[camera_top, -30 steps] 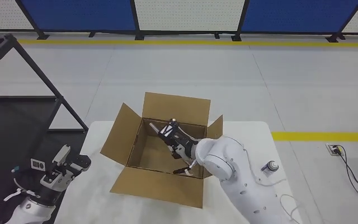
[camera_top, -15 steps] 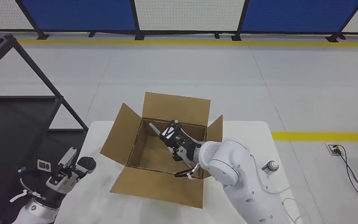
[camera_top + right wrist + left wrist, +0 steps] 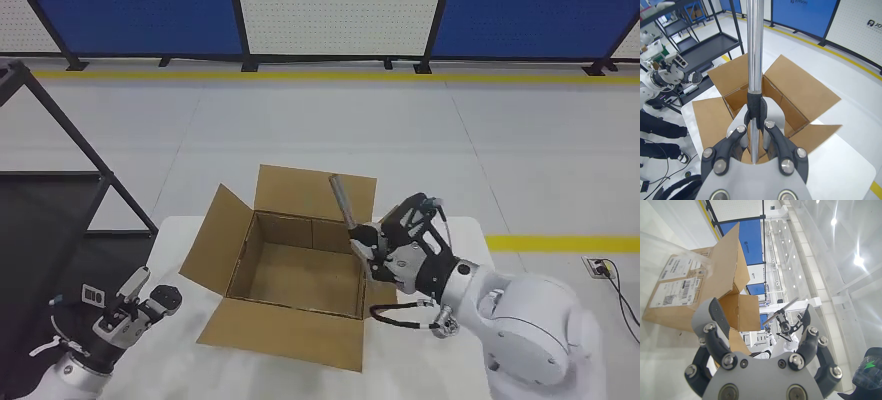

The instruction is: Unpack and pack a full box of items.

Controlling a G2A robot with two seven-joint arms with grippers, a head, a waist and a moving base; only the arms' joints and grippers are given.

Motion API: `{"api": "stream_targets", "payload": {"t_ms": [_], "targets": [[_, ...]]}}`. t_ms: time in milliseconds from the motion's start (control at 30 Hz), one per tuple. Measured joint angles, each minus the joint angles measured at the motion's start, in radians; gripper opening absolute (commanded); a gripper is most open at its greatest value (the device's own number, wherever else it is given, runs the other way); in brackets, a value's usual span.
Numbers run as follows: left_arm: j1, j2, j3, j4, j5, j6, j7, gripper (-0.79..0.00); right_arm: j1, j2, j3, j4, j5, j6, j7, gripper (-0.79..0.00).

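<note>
The white tabletop (image 3: 175, 300) carries an open cardboard box (image 3: 315, 192) whose visible floor lies bare, so unpacking looks almost finished. At the box's 3 o'clock rim the right tool (image 3: 360, 238) is clenched around a metal rod (image 3: 343, 198), held aloft and pointing toward 12 o'clock. The left tool (image 3: 165, 297), released, hangs off the box's 8 o'clock corner. Setting the rod down is still to do.
</note>
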Motion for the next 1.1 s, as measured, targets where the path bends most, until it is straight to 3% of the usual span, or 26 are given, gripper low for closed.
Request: {"api": "stream_targets", "payload": {"t_ms": [133,333,467,600,767,1100], "targets": [[-0.025,0.003,0.020,0.001,0.016,0.013,-0.016,0.000,-0.172,0.018,0.186,-0.153,0.078,-0.001,-0.022,-0.785],[-0.060,0.006,0.051,0.004,0.039,0.031,-0.033,0.000,-0.418,0.032,0.428,-0.225,0.179,0.005,-0.058,-0.785],[-0.083,0.009,0.075,0.008,0.054,0.043,-0.046,0.000,-0.552,0.036,0.527,-0.209,0.232,0.029,-0.074,-0.785],[-0.102,0.011,0.092,0.011,0.061,0.051,-0.060,0.000,-0.662,0.042,0.550,-0.172,0.237,0.026,-0.029,-0.785],[-0.111,0.013,0.098,0.022,0.059,0.054,-0.073,0.000,-0.706,0.050,0.542,-0.094,0.224,0.094,0.028,-0.785],[-0.090,0.018,0.067,0.037,0.018,0.036,-0.087,0.000,-0.704,0.050,0.541,-0.095,0.224,0.093,0.027,-0.785]]}}
